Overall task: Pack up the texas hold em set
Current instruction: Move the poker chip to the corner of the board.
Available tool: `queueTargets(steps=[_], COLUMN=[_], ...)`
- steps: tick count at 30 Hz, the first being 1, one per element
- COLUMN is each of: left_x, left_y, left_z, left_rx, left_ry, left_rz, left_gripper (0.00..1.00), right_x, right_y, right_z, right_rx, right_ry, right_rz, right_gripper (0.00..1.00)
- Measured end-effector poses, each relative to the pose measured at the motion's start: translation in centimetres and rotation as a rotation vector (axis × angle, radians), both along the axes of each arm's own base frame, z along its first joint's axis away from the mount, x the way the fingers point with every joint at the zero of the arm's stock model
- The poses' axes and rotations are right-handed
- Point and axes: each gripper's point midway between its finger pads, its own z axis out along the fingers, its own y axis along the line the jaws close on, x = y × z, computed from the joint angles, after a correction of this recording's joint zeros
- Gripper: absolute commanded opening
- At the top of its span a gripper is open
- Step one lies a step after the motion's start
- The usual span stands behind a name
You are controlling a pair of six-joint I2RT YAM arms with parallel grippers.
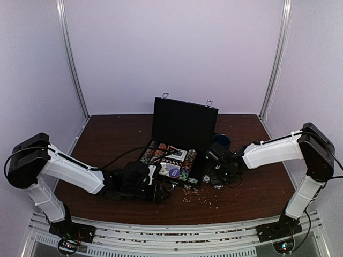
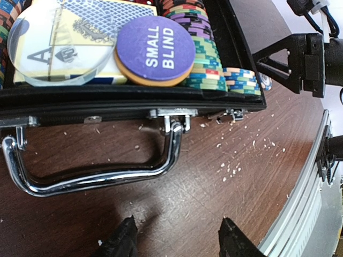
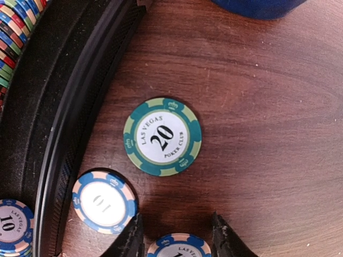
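**Open poker case mid-table, one gripper at each side**

Top view: the black briefcase [image 1: 185, 126] lies open, lid upright at the far side. The left gripper [image 1: 163, 191] is at its near edge, the right gripper [image 1: 213, 170] at its right side.

Left wrist view: spread, empty fingers [image 2: 124, 242] sit near the silver handle [image 2: 91, 176].

Right wrist view: the right fingers [image 3: 132, 240] straddle a blue chip [image 3: 179, 247] on the table; I cannot tell whether they pinch it

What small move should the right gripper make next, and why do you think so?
Probably it should close on the blue chip and lift it. The right gripper hangs with its jaws apart on either side of this chip, which lies loose on the table outside the black case. The green 20 chip nearby also waits to be packed.
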Motion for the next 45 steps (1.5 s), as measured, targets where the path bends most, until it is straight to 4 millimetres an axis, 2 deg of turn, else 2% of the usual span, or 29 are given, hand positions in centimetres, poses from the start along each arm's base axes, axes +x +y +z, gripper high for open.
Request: queueTargets(steps=[3, 8, 25, 30, 34, 37, 42, 45], left_x=[-0.1, -0.1, -0.3, -1.1, -2.0, -2.9, -4.3, -5.2], left_y=[0.0, -0.1, -0.1, -0.5, -1.4, -3.1, -5.8, -7.2], left_z=[0.0, 0.0, 0.1, 0.1, 0.4, 0.9, 1.3, 1.5], left_rx=[-0.002, -0.002, -0.014, -0.013, -0.018, -0.03, -0.05, -0.066], left_ry=[0.002, 0.004, 0.003, 0.003, 0.001, -0.004, -0.004, 0.001], left_rz=[-0.003, -0.005, -0.012, -0.033, -0.064, -0.099, -0.157, -0.192], left_gripper=[0.54, 0.54, 0.53, 0.53, 0.53, 0.53, 0.53, 0.53], right_x=[-0.5, -2.6, -11.0, -14.6, -16.8, -18.1, -18.4, -18.2], right_y=[0.5, 1.4, 4.5, 5.7, 6.2, 6.4, 5.9, 5.5], right_z=[0.0, -0.1, -0.2, -0.1, -0.1, 0.0, 0.3, 1.3], right_rx=[-0.001, 0.003, -0.014, 0.02, 0.036, 0.046, 0.036, 0.052], right_ry=[0.0, 0.01, 0.076, 0.14, 0.18, 0.207, 0.219, 0.215], right_rz=[0.01, 0.033, 0.105, 0.142, 0.152, 0.151, 0.124, 0.099], right_gripper=[0.33, 0.3, 0.24, 0.24, 0.23, 0.26, 0.35, 0.38])
